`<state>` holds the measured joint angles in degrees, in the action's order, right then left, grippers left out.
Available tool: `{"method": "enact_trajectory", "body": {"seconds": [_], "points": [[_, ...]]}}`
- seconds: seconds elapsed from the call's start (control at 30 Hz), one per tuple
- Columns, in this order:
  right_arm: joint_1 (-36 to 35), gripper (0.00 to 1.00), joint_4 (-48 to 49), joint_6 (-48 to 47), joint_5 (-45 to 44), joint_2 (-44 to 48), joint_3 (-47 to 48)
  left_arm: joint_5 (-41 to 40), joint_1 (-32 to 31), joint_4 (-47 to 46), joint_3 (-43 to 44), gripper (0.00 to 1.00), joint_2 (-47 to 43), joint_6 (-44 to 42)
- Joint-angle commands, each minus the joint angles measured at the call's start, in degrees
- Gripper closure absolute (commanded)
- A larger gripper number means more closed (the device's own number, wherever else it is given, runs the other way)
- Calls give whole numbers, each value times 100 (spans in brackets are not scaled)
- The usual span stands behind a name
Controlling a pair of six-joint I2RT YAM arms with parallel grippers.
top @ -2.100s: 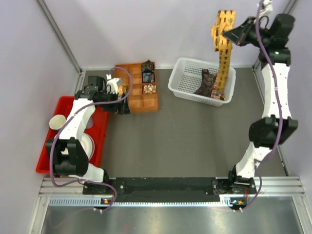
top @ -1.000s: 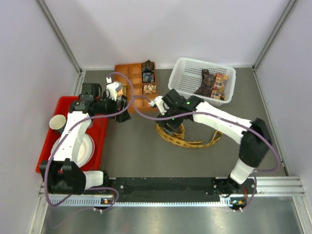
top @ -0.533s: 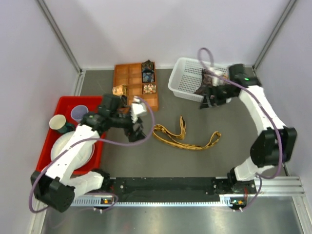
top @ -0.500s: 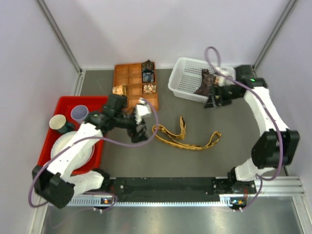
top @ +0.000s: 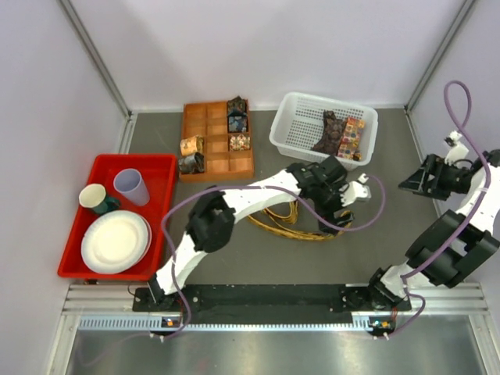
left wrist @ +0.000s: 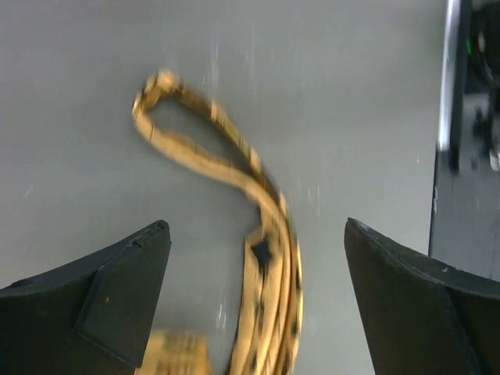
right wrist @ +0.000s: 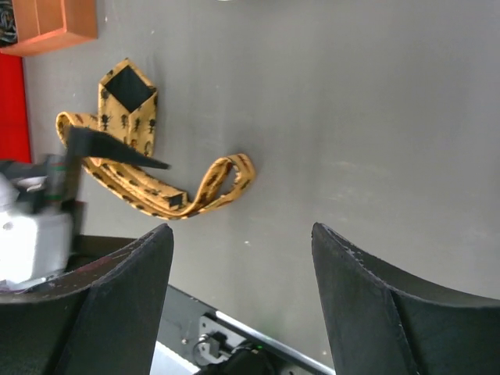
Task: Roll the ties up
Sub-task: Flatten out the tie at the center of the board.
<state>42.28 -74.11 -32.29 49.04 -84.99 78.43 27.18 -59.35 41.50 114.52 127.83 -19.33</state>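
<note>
The left arm reaches from its base far across the grey table [top: 234, 269], elbow bent. The left gripper [top: 337, 209] hangs low over the golden-yellow tie [top: 285, 219], jaws spread wide and holding nothing. At the table's right edge, the right arm folds upward, and the right gripper [top: 410, 182] points back toward the middle, jaws likewise apart and empty.

The tie lies loose and unrolled on the table in looping folds, near the centre and in front of the white mesh basket [top: 293, 141].

At far left, a red tray [top: 74, 234] carries two cups and a white plate. Behind the tie, the orange-brown compartment tray [top: 219, 160] holds five rolled ties, among them a dark blue one [top: 237, 117]. The basket holds a dark brown tie [top: 330, 133] and a multicoloured tie [top: 351, 139].

From above, the left gripper hides part of the right end of the golden-yellow tie. The left wrist view is blurred, and the tie [left wrist: 266, 234] runs off its lower edge between the fingers [left wrist: 125, 297]. The right wrist view shows the whole tie [right wrist: 148, 187] well clear of that gripper.
</note>
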Motion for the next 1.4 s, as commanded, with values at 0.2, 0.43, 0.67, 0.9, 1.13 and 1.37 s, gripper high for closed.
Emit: {"method": "enact_trajectory", "body": {"seconds": [0.2, 0.43, 0.67, 0.9, 1.13, 1.37], "points": [[404, 30, -1282, -1297, 475, -114, 392, -538, -278, 245, 827, 6, 1191, 975], [238, 31, -1247, -1306, 555, -106, 410, -136, -279, 736, 502, 79, 877, 302], [-1343, 30, 105, -359, 54, 255, -362, 2752, 484, 1523, -1877, 100, -1953, -1728], [-4031, 18, 1792, -31, -1289, 229, -557, 2969, 2424, 4481, -2591, 100, -2920, -4860], [-5967, 11, 2919, -532, -2073, -315, -373, 2294, 3737, 4323, -4042, 100, -4712, -6143], [-7329, 11, 3393, -1016, -2548, -844, -494, 1853, 4204, 4473, -4648, 100, -5452, -6530]]}}
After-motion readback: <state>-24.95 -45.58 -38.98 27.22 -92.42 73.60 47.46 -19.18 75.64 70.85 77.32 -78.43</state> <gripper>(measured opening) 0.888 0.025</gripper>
